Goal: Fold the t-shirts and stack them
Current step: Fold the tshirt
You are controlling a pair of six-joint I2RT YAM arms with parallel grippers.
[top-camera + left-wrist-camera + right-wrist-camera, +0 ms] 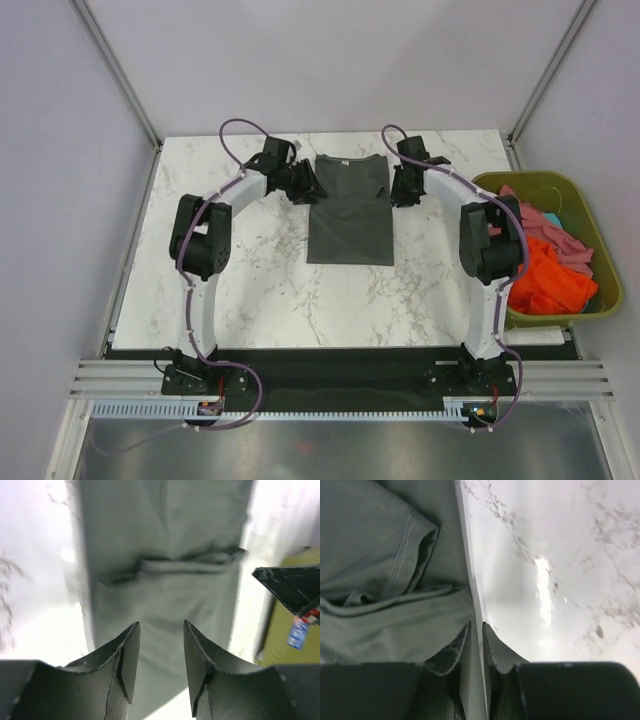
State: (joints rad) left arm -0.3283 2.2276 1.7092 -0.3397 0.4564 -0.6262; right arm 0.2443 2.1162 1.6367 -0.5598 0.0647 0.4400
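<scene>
Charcoal t-shirt (pixel 348 215) lies flat just right of the left gripper (pixel 306 186), whose fingers stand spread at its edge. The right gripper (pixel 399 190), fingers nearly together, straddles the opposite hem; whether it grips is unclear. Beyond it, a green bin (pixel 556 319) holds an orange t-shirt (pixel 552 285) and a pink t-shirt (pixel 546 226).

Top view: we look down from above and behind the arm bases, which sit at the frame's bottom edge. The whole table (pixel 250 290) fits, seen from afar.
Left wrist view: we look from close range past the left gripper (pixel 161 624), its fingers at the bottom edge, onto the charcoal t-shirt (pixel 165 555) filling the centre.
Right wrist view: we sit closer still behind the right gripper (pixel 476 625), facing the cloth's edge at left and bare marble at right.
Shared ground: all three views hold the same t-shirt. The top and left wrist views also share the olive bin (pixel 528 178), at the right edge in both.
</scene>
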